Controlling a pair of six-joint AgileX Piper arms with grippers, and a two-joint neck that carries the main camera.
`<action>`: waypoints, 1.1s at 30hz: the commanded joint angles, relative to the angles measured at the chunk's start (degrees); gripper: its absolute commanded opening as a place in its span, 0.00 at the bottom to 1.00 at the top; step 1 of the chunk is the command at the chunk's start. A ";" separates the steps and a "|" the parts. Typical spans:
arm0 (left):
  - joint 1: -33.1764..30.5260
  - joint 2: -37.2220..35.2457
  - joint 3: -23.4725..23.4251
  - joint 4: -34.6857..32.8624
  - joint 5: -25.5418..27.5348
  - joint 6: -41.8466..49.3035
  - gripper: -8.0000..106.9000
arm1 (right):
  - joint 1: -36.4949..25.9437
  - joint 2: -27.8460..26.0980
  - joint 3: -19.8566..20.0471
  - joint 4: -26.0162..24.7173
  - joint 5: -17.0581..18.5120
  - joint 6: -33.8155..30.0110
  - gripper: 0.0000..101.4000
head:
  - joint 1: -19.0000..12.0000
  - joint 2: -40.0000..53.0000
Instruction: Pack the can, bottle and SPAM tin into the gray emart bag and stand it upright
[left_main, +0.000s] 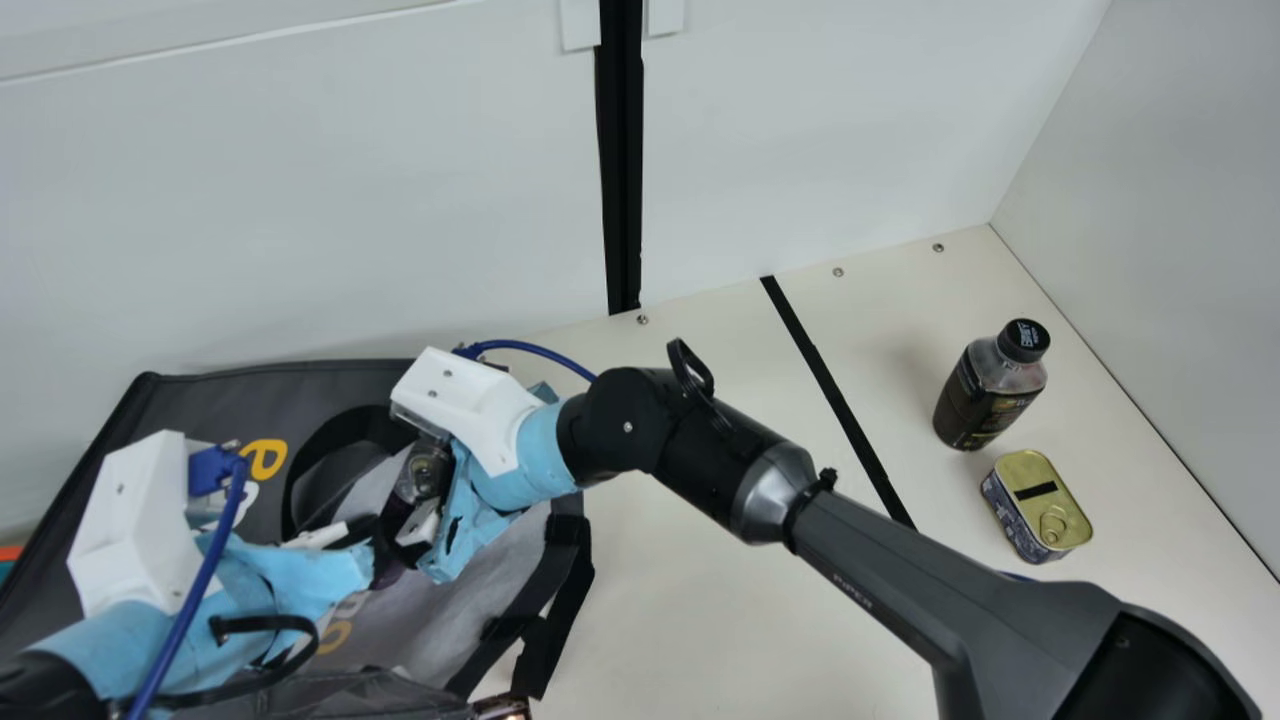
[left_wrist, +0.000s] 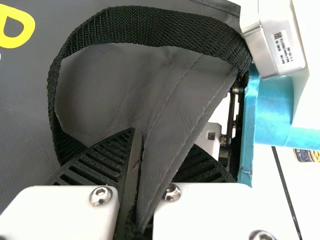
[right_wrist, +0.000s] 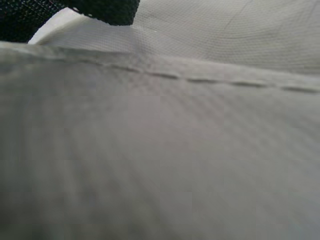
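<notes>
Two arms meet over the gray emart bag (left_main: 215, 400) at left.
The left wrist view reveals the left gripper's (left_main: 372, 548) ribbed fingers (left_wrist: 102, 160) closed on bag fabric; the right gripper's (left_main: 418, 525) opening and hold cannot be told. Bottle (left_main: 985, 395) and SPAM tin (left_main: 1045, 495) stand right on the cream table (left_main: 700, 620), by white walls (left_main: 300, 200). Something shiny (left_main: 505, 708) is cut off, near.
</notes>
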 joint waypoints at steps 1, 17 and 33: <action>0.00 0.00 0.00 0.00 0.00 0.00 0.00 | -0.15 -0.24 0.16 -0.05 0.13 0.02 0.72 | -1.39 -0.14; 0.00 0.00 0.00 0.00 0.00 0.00 0.00 | -2.75 -4.15 2.68 -0.09 1.91 -0.67 0.94 | -1.39 -0.14; 0.00 0.00 0.00 0.00 0.00 0.00 0.00 | -11.61 -9.78 3.58 2.34 10.19 -4.80 0.94 | -1.39 -0.14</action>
